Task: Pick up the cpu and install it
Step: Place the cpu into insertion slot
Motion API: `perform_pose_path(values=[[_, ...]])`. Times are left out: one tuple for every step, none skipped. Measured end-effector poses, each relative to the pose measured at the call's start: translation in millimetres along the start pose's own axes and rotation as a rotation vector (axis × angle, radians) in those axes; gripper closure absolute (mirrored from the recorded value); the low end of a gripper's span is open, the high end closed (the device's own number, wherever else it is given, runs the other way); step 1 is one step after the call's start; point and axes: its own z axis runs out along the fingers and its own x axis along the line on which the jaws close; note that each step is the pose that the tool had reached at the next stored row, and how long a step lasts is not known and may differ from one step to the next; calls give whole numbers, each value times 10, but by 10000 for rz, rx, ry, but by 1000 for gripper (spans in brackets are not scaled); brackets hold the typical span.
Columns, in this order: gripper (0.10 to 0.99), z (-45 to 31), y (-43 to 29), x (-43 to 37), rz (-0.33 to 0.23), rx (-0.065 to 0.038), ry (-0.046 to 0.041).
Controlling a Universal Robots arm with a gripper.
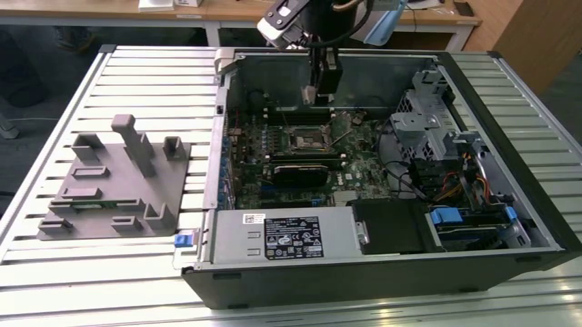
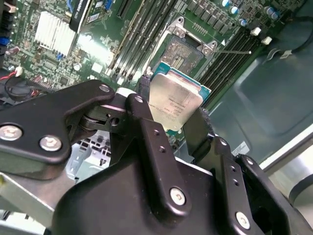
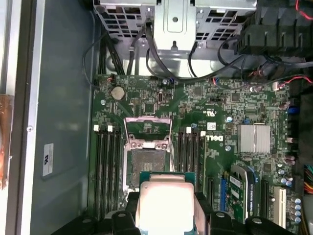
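Observation:
My gripper is shut on the cpu, a flat square chip with a pale silvery top and a green edge, pinched by two opposite sides between the black fingers. In the first wrist view the cpu hangs over the motherboard, close to the dark square socket, whose metal frame stands lifted open. In the exterior view the gripper hangs inside the open computer case, above and a little behind the socket.
The case lies open on a slatted table. Memory slots flank the socket. A black heatsink-like block lies in front of the socket, drive cages and cables to the exterior view's right. A grey fixture stands left of the case.

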Motion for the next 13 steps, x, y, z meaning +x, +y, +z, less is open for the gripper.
perform_pose_path(values=[[561,18,-1,0,1,12,0],[561,36,-2,-1,2,13,1],[561,54,-2,-1,1,21,1],[561,72,-3,-1,0,27,1],[561,90,-3,-2,1,27,2],[561,102,-4,-2,1,28,2],[561,111,-4,-2,1,29,-2],[561,118,-4,-2,0,29,-5],[561,127,-5,-3,-1,28,-6],[561,135,-5,-3,-1,24,-7],[561,144,-5,-3,0,13,-6],[561,153,-6,-3,-1,-1,-7],[561,161,-6,-3,0,-21,-7]])
